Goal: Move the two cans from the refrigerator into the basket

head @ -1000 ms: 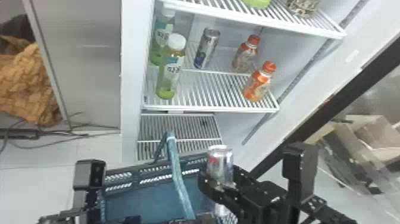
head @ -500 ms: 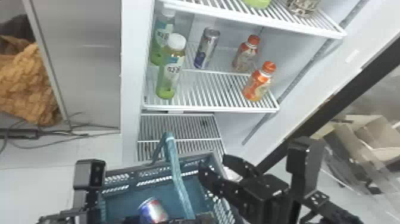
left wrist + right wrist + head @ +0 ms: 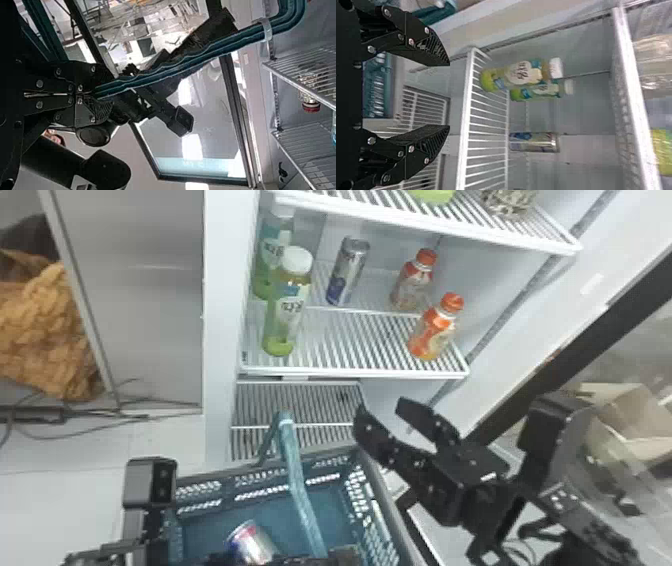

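Need to take right gripper (image 3: 381, 406), spread, up and forward to upright can (image 3: 348, 271) on fridge shelf (image 3: 345, 373), depth hard to call, with left gripper (image 3: 95, 95) pinching basket handle (image 3: 218, 48) and other can (image 3: 251, 543) in basket (image 3: 337, 510).

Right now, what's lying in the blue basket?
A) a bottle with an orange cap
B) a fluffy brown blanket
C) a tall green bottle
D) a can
D: a can lies tipped over inside the basket, with its silvery side and a bit of red and blue showing.
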